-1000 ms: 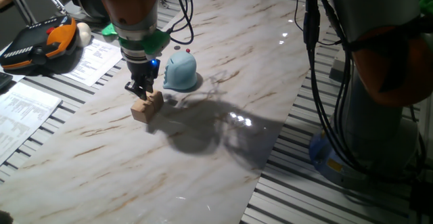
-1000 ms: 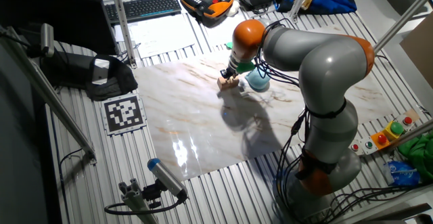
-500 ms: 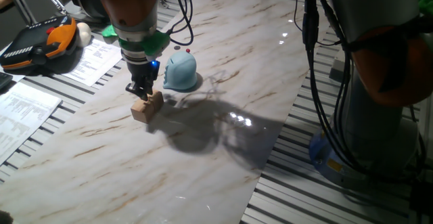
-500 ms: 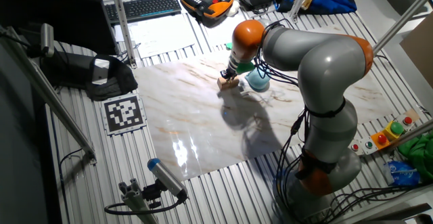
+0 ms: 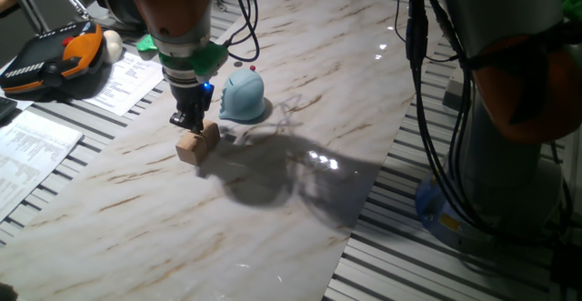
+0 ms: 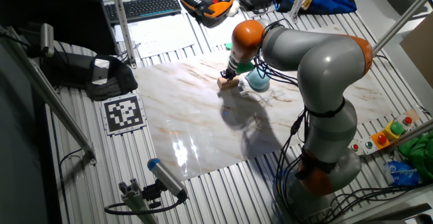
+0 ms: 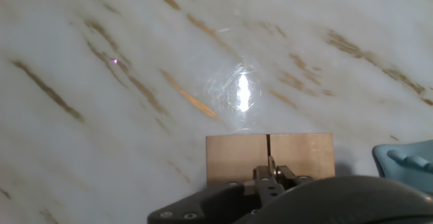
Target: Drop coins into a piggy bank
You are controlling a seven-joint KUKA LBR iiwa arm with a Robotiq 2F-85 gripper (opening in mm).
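Note:
The light blue piggy bank (image 5: 243,96) stands on the marble table top; it also shows in the other fixed view (image 6: 258,80) and at the right edge of the hand view (image 7: 406,160). Two tiny coins, one red and one dark grey, lie just behind it. My gripper (image 5: 191,124) hangs to its left, right over two tan wooden cubes (image 5: 197,143) that stand side by side. In the hand view the gripper (image 7: 270,172) has its fingertips drawn together over the seam between the cubes (image 7: 237,158). I see nothing held between them.
An orange and black pendant (image 5: 55,55) and paper sheets (image 5: 127,78) lie off the table top at the far left. A keyboard (image 6: 145,7) lies at the back. Cables hang by the arm's base (image 5: 509,110) on the right.
The fingers were spread over the cubes one second ago and have closed together. The hand has stayed over the cubes. The piggy bank has not moved.

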